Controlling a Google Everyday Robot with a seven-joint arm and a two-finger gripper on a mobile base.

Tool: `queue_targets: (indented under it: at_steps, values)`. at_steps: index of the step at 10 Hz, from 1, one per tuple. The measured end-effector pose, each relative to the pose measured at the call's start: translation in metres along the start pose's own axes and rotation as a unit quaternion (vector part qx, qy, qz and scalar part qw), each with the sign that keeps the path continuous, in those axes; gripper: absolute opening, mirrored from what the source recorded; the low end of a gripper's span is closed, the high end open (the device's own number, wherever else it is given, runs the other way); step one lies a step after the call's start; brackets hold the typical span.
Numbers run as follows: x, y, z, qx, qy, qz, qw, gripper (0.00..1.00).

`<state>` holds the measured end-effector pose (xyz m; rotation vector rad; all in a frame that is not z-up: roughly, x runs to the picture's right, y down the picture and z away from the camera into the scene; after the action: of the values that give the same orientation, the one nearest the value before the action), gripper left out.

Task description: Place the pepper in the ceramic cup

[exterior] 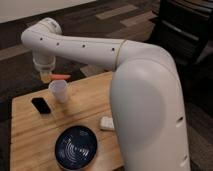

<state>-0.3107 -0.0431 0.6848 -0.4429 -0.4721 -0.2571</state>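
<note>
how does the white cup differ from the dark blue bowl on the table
The ceramic cup is plain white, narrow and tall; the bowl is dark blue with pale rings, wide and shallow. The cup stands near the table's far edge, the bowl at the near edge. The gripper, with the pepper lying sideways at it, hangs just above the cup, not the bowl. Both sit upright on the wooden table.

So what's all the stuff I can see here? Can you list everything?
Pepper: one, orange-red, held in the air just above the cup.
Ceramic cup: one, white, back left of the table.
Flat dark object: one, black, left of the cup.
Bowl: one, dark blue with rings, front of the table.
Small block: one, white, right of the bowl.
Table: one, light wood.
Gripper: one, above the cup, holding the pepper.
Arm: one, white, fills the right side.
</note>
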Motion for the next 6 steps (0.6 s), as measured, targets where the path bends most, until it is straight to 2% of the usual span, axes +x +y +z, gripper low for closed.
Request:
queue_targets:
  at_steps: [3, 6]
  values:
    - [-0.013, 0.007, 0.01, -0.025, -0.046, -0.009, 0.9986, 0.0]
    - [0.003, -0.001, 0.012, -0.04, -0.095, 0.029, 0.9942, 0.0]
